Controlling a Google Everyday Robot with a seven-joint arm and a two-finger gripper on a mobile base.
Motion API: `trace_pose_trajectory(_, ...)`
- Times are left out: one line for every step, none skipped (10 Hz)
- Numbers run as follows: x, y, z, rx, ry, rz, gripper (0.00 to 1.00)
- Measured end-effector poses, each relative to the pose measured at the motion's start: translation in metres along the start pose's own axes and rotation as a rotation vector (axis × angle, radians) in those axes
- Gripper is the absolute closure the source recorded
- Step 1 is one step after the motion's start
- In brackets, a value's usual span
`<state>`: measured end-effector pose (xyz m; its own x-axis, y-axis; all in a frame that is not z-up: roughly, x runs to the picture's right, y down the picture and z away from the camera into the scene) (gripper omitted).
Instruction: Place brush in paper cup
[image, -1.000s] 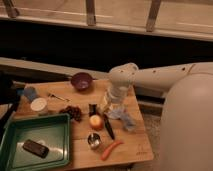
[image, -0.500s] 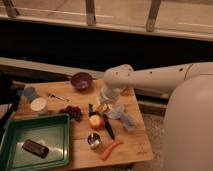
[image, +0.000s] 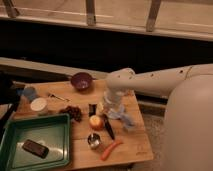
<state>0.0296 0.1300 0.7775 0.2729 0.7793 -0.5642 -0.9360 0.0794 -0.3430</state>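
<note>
The brush (image: 108, 129) is a slim black stick lying on the wooden table (image: 127, 145), between an orange fruit and a blue cloth. My gripper (image: 112, 110) hangs from the white arm (image: 150, 82) straight down over the brush's far end, well above the tabletop. Its fingers stand open and nothing shows between them. The paper cup (image: 38, 105), short and white, stands upright near the table's left edge, well to the left of the gripper.
A purple bowl (image: 81, 81) sits at the back, with a blue cup (image: 29, 93) and a fork (image: 57, 96) to its left. Dark grapes (image: 73, 113), an orange fruit (image: 96, 122), a metal cup (image: 94, 141), a carrot (image: 111, 149) and a blue cloth (image: 125, 120) surround the brush. A green tray (image: 50, 125) holds a dark object.
The arm has sunk a little, bringing the gripper lower over the brush. Nothing on the table has moved.
</note>
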Motion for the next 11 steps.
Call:
trace_pose_trajectory(0.005,-0.003,0.005,0.002,0.014,0.009,0.32)
trace_pose_trajectory(0.009,-0.005,0.011,0.004,0.031,0.016,0.32)
trace_pose_trajectory(0.016,-0.008,0.018,0.006,0.053,0.028,0.32)
trace_pose_trajectory(0.022,-0.012,0.027,0.009,0.082,0.038,0.32)
trace_pose_trajectory(0.027,-0.011,0.037,0.009,0.111,0.037,0.32)
trace_pose_trajectory(0.03,-0.009,0.046,0.009,0.137,0.032,0.32)
trace_pose_trajectory(0.032,-0.006,0.056,0.008,0.168,0.024,0.32)
trace_pose_trajectory(0.034,-0.003,0.064,0.006,0.191,0.016,0.32)
trace_pose_trajectory(0.035,-0.002,0.069,0.006,0.206,0.01,0.32)
trace_pose_trajectory(0.036,0.0,0.076,0.013,0.232,-0.003,0.32)
trace_pose_trajectory(0.035,0.003,0.086,0.03,0.265,-0.024,0.32)
